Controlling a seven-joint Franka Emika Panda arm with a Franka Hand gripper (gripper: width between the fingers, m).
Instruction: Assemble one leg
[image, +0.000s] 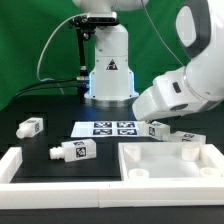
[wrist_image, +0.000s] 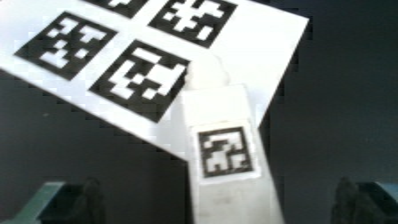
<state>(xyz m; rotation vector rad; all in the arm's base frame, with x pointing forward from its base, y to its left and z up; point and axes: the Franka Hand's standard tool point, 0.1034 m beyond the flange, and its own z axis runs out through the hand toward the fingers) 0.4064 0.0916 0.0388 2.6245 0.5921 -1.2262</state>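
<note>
The gripper hangs over one leg with its jaws spread wide. The two dark fingers stand well clear on either side and touch nothing. The leg lies flat on the bench, tagged face up, with one end meeting the edge of the marker board. This straddle looks like alignment for a pinch across the leg's narrow width, which would call for a descent before closing.

In the exterior view this is probably the leg just beside the marker board on the exterior view's right, though the arm's bulky wrist hides the gripper there. A second leg lies near it, and two further legs lie apart toward the exterior view's left.

The tabletop sits rim up at the front, on the exterior view's right. It holds no loose part, only small round bosses at its corners, likely seats for the legs. No leg is fitted yet.
</note>
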